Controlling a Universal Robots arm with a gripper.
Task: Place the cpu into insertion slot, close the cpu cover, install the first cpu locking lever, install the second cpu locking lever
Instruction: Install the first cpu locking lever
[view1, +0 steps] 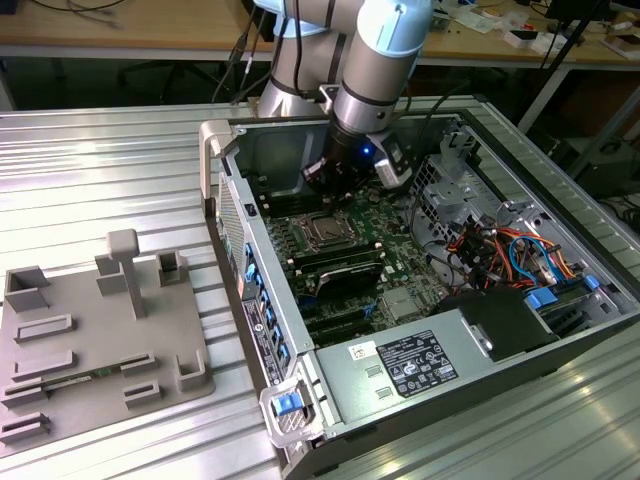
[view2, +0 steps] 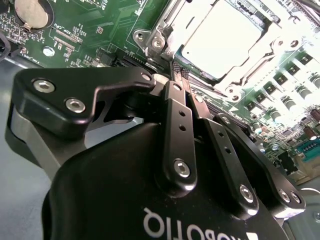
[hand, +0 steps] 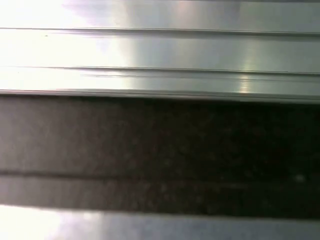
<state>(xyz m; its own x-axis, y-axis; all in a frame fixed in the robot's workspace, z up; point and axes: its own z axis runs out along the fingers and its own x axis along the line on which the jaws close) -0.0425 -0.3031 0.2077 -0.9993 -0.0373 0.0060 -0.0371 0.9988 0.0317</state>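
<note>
End effector (view2: 179, 70) hovers beside cpu (view2: 222, 35); ribbed metal table (view1: 100, 180).

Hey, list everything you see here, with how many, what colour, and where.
computer case: one, grey, open on the ribbed metal table.
motherboard: one, green, inside the case.
cpu: one, silvery, seated in the insertion slot.
cpu cover: one, silver frame, lying around the chip.
coin cell: one, silver, on the board.
power supply: one, grey, at the case's near end.
cables: several, orange and blue, exterior view's right.
fixture tray: one, grey, exterior view's left.
arm: one, silver-blue, above the case.
pincer: one, black, fingers together beside the socket.
</note>
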